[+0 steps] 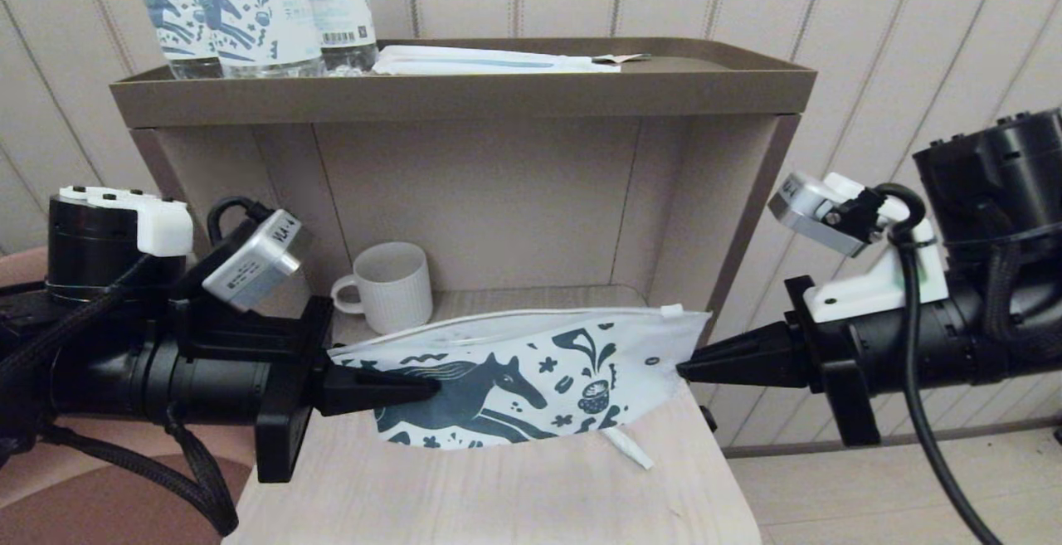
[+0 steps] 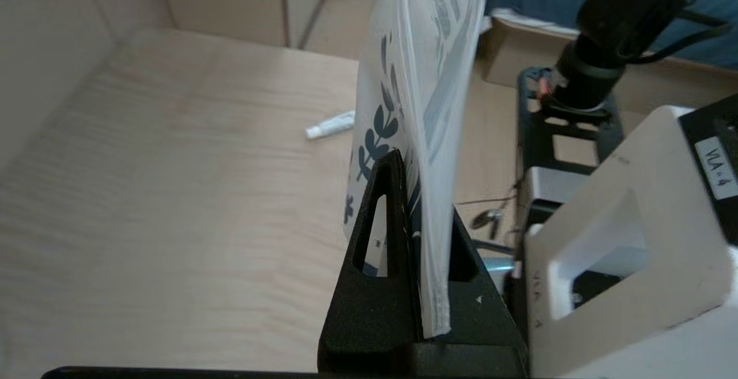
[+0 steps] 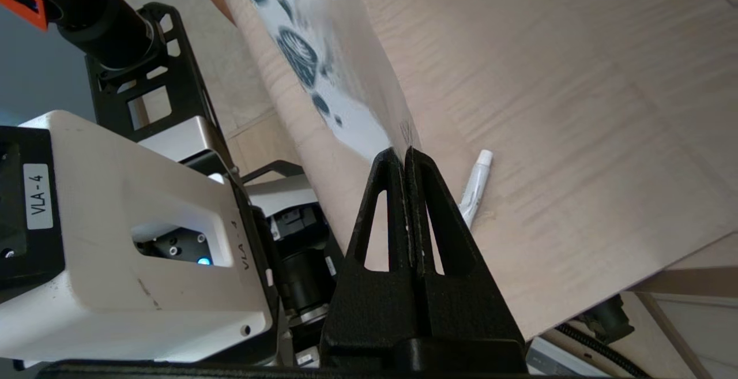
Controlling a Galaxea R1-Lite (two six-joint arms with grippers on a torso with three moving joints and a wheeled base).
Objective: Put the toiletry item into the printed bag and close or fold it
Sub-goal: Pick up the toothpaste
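left hand: the left hand (image 1: 431,387) is clamped tight on the left end of the printed bag (image 1: 531,383), its black fingers (image 2: 383,235) pinched right over the fabric near the horse's rear

right hand: the right hand (image 1: 682,371) is squeezed closed on the bag's right edge, just below the white zip slider (image 1: 670,310), so the bag hangs stretched between the two hands

printed bag: held up off the counter (image 1: 498,495), long side level, teal horse and cup print facing out; zip top runs along the upper edge and looks slightly parted, can't really see inside, so no idea if anything's in it

toiletry item: the toiletry item (image 1: 628,448) is a little white wrapped stick lying flat on the counter, just under the bag's lower right corner, partly tucked behind it, not in the bag

mug: white ribbed mug (image 1: 388,286) sits behind the bag's left half, in the open cubby of the shelf unit (image 1: 465,93), handle pointing left; can't tell if it holds anything

top tray: above the bag, the shelf's top holds clear bottles (image 1: 249,14) with horse-print labels and a long flat white packet (image 1: 489,61) with a blue stripe beside them
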